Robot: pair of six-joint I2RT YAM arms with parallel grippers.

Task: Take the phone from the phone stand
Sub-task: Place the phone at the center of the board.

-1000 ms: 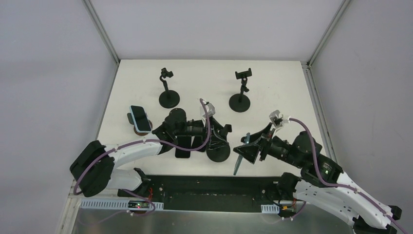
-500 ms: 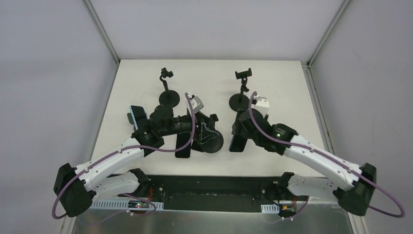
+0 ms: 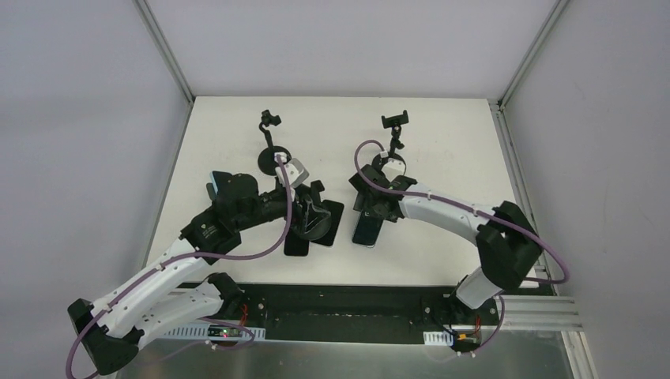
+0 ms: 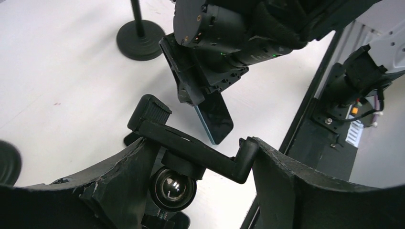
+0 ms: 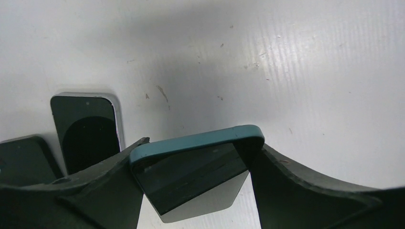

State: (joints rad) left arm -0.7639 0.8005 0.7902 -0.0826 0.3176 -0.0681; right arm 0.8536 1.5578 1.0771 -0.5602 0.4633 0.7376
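Observation:
My right gripper [image 3: 370, 212] is shut on a dark phone with a teal edge [image 3: 366, 230] and holds it tilted just above the table; in the right wrist view the phone [image 5: 191, 167] sits between both fingers [image 5: 286, 186]. My left gripper [image 3: 313, 213] is shut on the empty clamp of a black phone stand [image 3: 304, 227]. In the left wrist view the clamp bar [image 4: 196, 151] spans my fingers [image 4: 282, 186], with its ball joint [image 4: 173, 187] below, and the phone [image 4: 213, 117] hangs from the right gripper just beyond.
Two dark phones [image 3: 296, 245] [image 3: 332, 227] lie flat near the held stand; they also show in the right wrist view [image 5: 86, 131]. Two empty stands [image 3: 269, 126] [image 3: 395, 126] are at the back. A stand holding a blue phone [image 3: 220, 183] is at the left.
The right arm has reached farther onto the table. The right gripper carried the teal phone left and away from the near edge. The left gripper moved the stand left and back.

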